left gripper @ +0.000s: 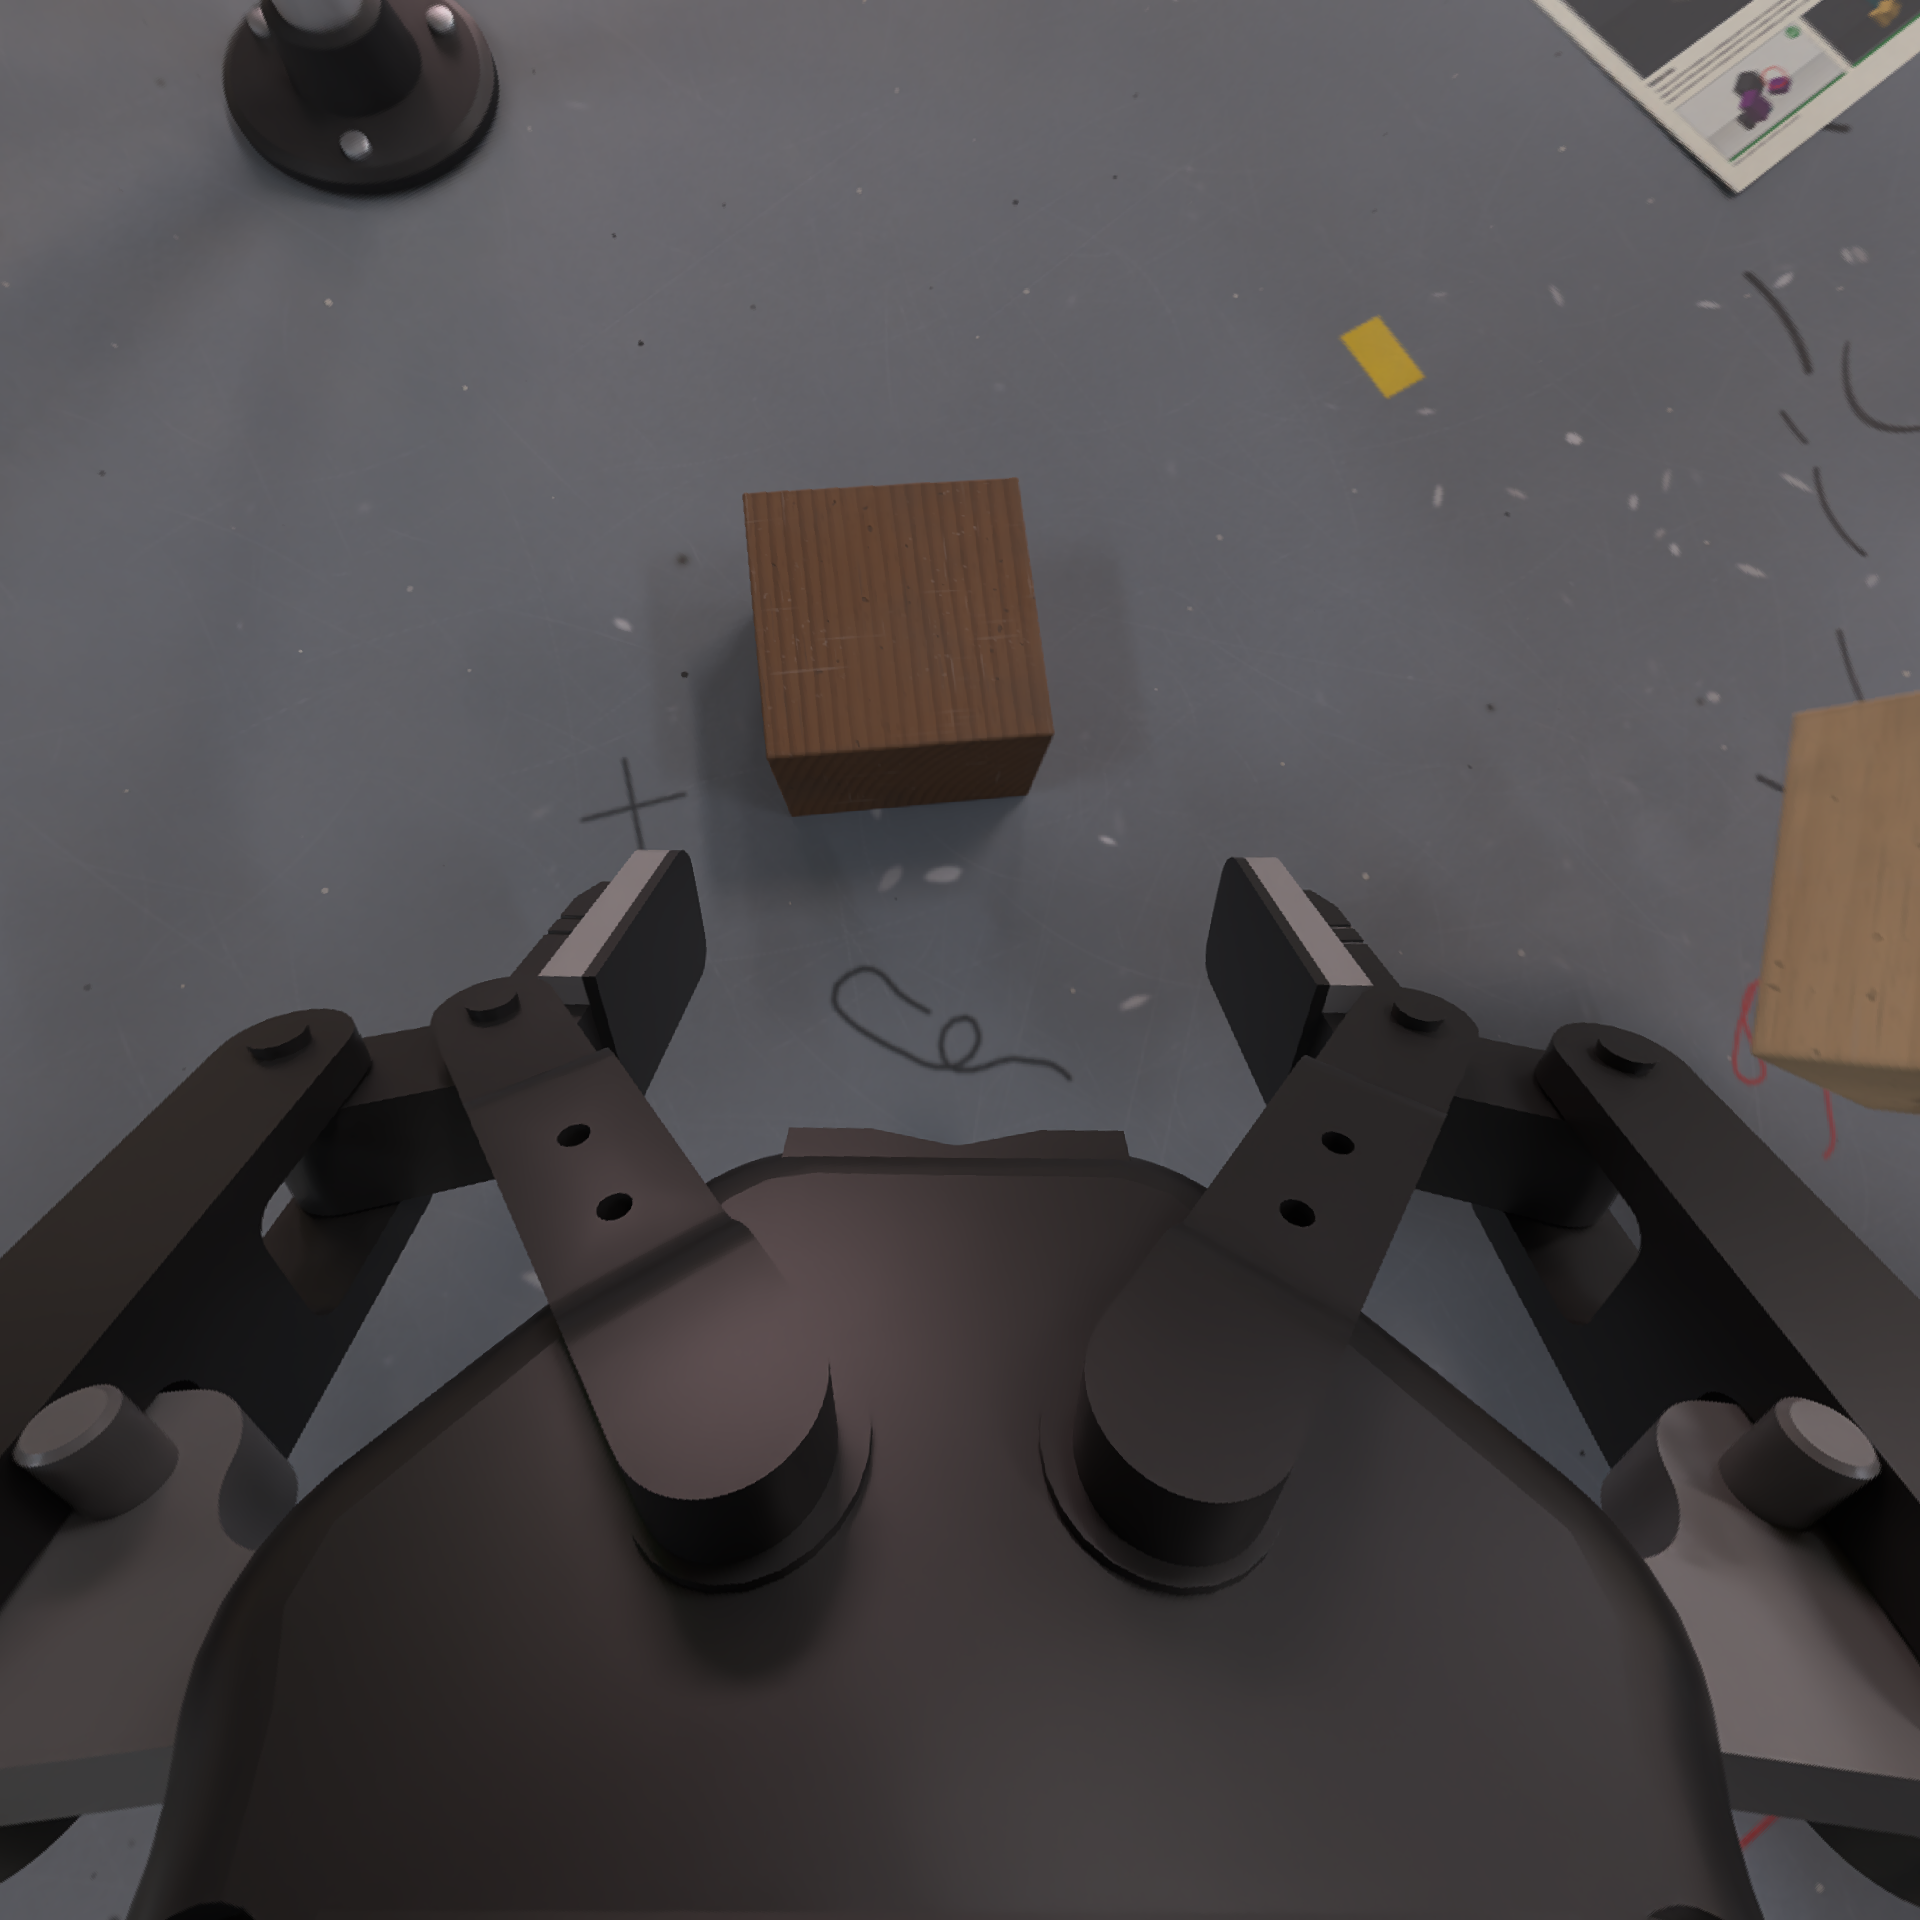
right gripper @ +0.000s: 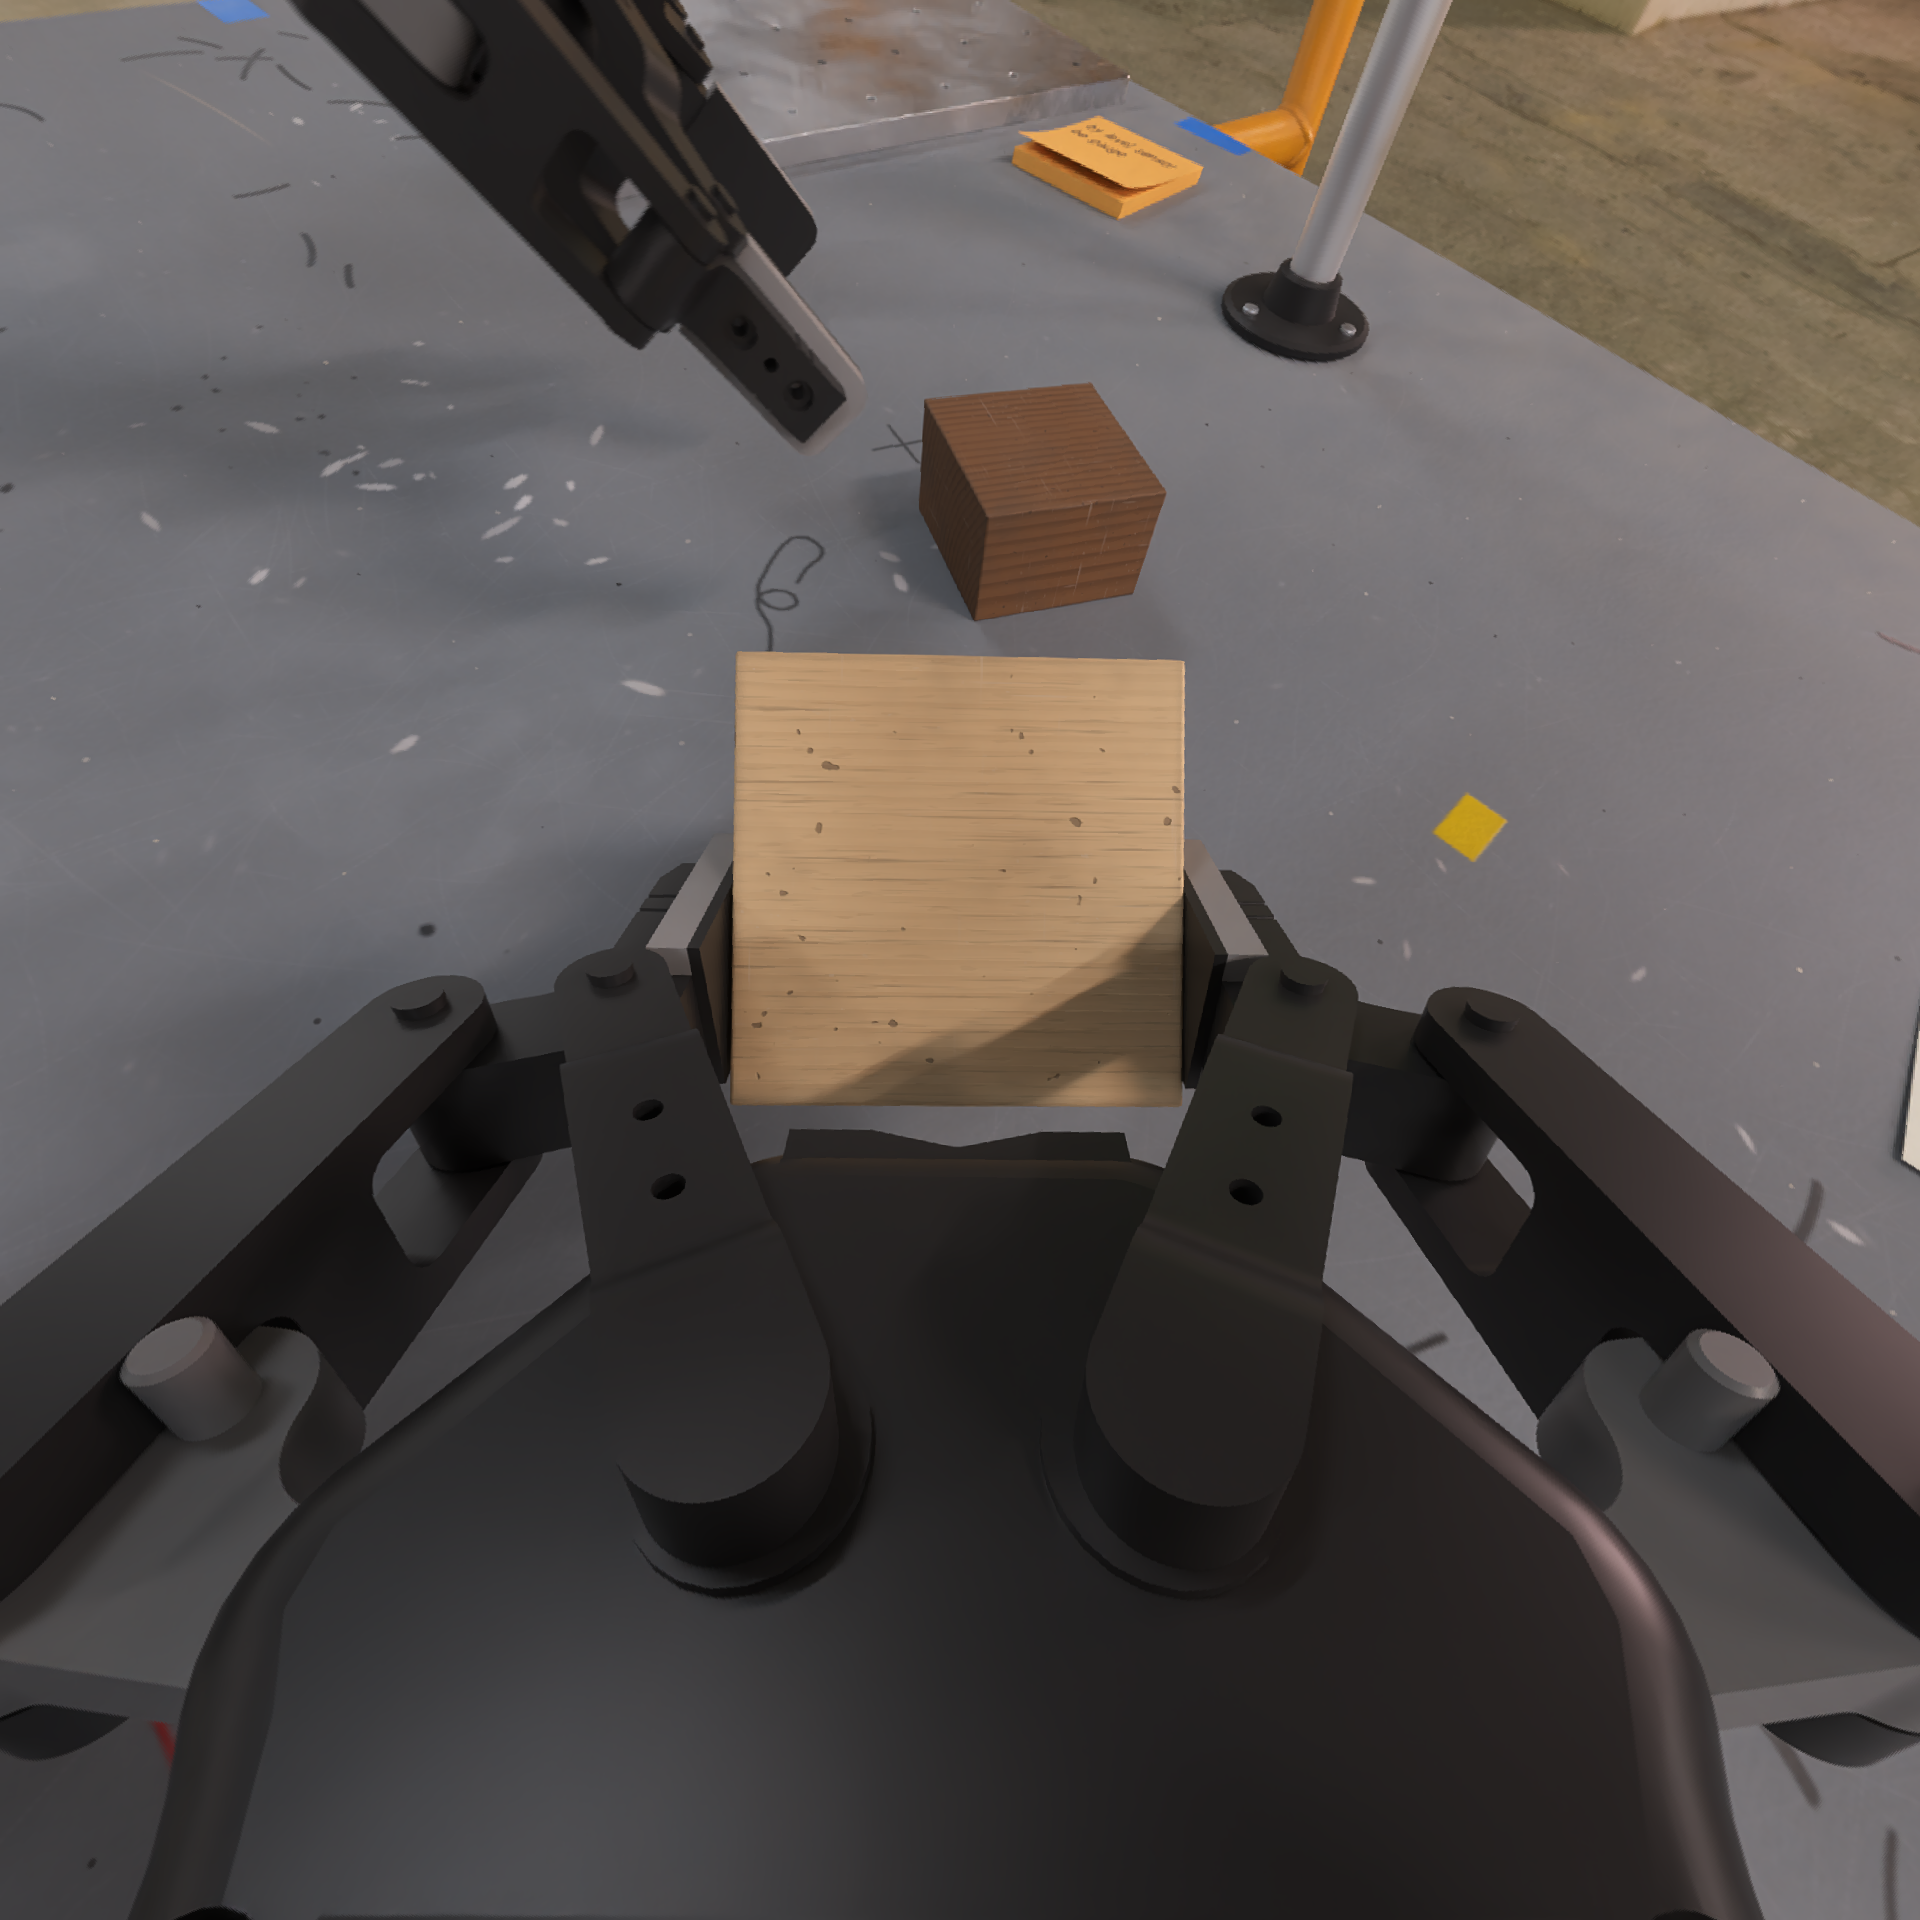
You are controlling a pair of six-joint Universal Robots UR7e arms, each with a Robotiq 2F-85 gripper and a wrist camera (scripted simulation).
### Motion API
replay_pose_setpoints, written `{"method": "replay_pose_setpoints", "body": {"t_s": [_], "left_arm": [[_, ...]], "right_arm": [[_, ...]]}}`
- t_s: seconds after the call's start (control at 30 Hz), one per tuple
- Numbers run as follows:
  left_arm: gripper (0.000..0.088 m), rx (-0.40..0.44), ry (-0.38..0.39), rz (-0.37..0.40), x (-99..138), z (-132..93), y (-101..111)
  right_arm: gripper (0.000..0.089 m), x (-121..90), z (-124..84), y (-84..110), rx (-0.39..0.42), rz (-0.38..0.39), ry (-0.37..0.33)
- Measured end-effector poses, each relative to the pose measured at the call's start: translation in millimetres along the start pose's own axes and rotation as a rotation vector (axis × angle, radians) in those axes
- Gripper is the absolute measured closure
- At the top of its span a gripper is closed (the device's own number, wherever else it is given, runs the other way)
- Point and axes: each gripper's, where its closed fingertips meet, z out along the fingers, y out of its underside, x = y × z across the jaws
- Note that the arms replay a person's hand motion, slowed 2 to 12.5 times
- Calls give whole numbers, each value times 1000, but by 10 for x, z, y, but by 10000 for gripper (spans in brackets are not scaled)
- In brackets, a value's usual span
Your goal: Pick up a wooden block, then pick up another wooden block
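Observation:
A dark brown wooden block (left gripper: 896,639) rests on the grey table, just ahead of my left gripper (left gripper: 956,925), which is open and empty above the table. The same block shows in the right wrist view (right gripper: 1044,499). My right gripper (right gripper: 956,935) is shut on a light wooden block (right gripper: 956,878), held above the table with a finger on each side. That light block shows at the right edge of the left wrist view (left gripper: 1844,904). The left gripper's fingers (right gripper: 774,353) reach in from the upper left of the right wrist view, near the dark block.
A pole on a round black base (left gripper: 358,94) stands beyond the dark block; it also shows in the right wrist view (right gripper: 1299,301). A yellow tape patch (left gripper: 1380,356), a printed sheet (left gripper: 1756,83), an orange note pad (right gripper: 1107,166) and a metal plate (right gripper: 894,73) lie on the table.

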Motion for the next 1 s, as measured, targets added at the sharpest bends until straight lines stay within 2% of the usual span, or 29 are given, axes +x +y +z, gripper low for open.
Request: {"method": "replay_pose_setpoints", "body": {"t_s": [0.53,1.0], "left_arm": [[44,-161,79,-104,-47,403,-210],[32,-262,15,-117,-107,583,-271]], "right_arm": [[263,78,-22,47,-13,-6,22],[263,94,-22,80,-21,18,10]]}}
